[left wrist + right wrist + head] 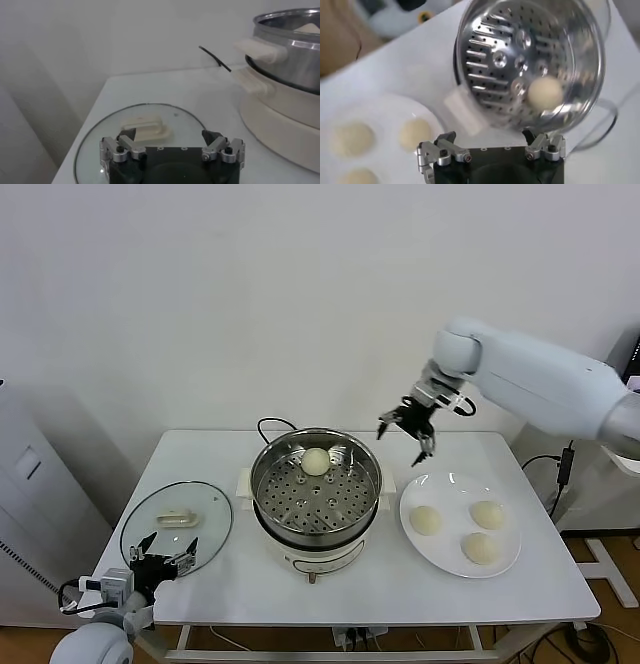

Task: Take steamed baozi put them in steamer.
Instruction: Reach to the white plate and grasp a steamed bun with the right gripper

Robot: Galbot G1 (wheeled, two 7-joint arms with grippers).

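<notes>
One baozi [315, 461] lay on the perforated tray at the back of the steamer [316, 496], which stood mid-table. Three more baozi [426, 520] sat on the white plate [415, 529] toward the table's right edge. The right gripper [410, 428] hung empty, jaws apart, seemingly above the gap between steamer and plate. The left gripper [165, 561] waited open over the glass lid [176, 527] near the front left corner.

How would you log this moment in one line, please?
right gripper: open, empty, above table behind plate | baozi: one in steamer, three on plate | left gripper: open, idle
</notes>
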